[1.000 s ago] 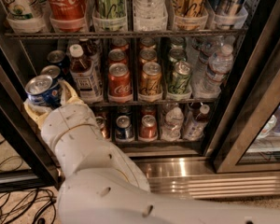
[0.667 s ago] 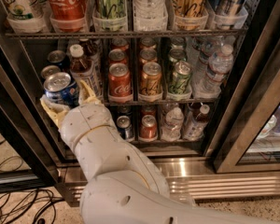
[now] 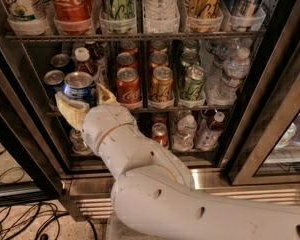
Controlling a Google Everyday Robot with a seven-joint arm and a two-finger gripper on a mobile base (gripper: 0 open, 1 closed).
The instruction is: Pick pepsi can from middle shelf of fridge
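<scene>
My gripper (image 3: 85, 101) is shut on the pepsi can (image 3: 78, 87), a short blue can with a silver top. I hold it upright in front of the left end of the middle shelf (image 3: 140, 107) of the fridge (image 3: 270, 109). My cream fingers (image 3: 71, 110) clasp its lower half, so the label is mostly hidden. My white arm runs from the can down to the lower right. On the shelf behind stand more blue cans (image 3: 53, 80), a brown bottle (image 3: 83, 59), a red can (image 3: 128, 87) and an orange-brown can (image 3: 161, 85).
The top rack (image 3: 135, 36) holds tall cans and bottles in clear trays. Green cans (image 3: 194, 84) and water bottles (image 3: 231, 74) fill the shelf's right side. The lower shelf has cans and bottles (image 3: 182, 131). The glass door (image 3: 285, 134) stands open at left. Cables (image 3: 20, 219) lie on the floor.
The gripper and the pepsi can have moved right, back toward the shelf's left end, and the arm has swung right with them.
</scene>
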